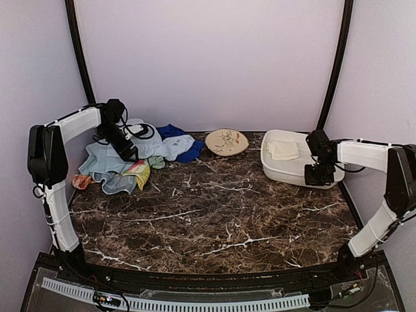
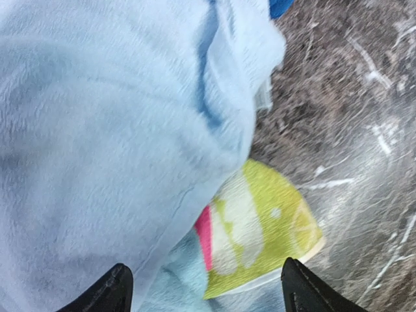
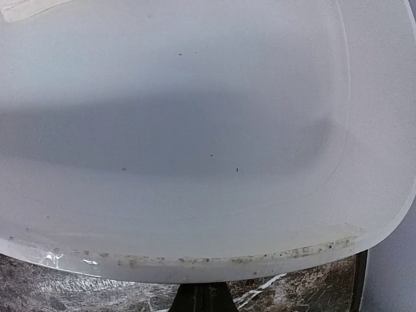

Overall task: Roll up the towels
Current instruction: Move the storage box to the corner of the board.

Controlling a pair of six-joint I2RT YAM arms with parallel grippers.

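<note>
From where I stand, the towels (image 1: 130, 162) lie heaped at the far left of the dark marble table (image 1: 214, 221). A light blue towel (image 2: 97, 130) sprawls over the others, a yellow-green one (image 2: 266, 227) pokes out at its near edge, and a royal blue one (image 1: 175, 133) is bunched behind, toward the round patterned plate (image 1: 226, 142). None of the heap looks rolled, so I judge the task barely begun on this side. The left gripper (image 2: 208, 296) hangs right above the pile with its two dark fingertips (image 2: 107, 292) spread wide. Nothing is pinched between them, and the cloth shows below and past the tips. That pose suits reaching in to pick one towel off the heap, probably the light blue one, since it lies on top and covers the rest. One cream towel (image 1: 283, 150) lies apart from the others, inside the white tub (image 1: 286, 174) on the right. It looks like a compact bundle, though I cannot tell whether it is rolled or only folded. The right gripper (image 1: 320, 174) is moving slowly at the tub's near rim with its fingers pressed together and nothing in them. Its own camera shows little but the tub's pale inside. It seems to be moving there to keep clear of the left arm's work, or to be on hand at the tub.
</note>
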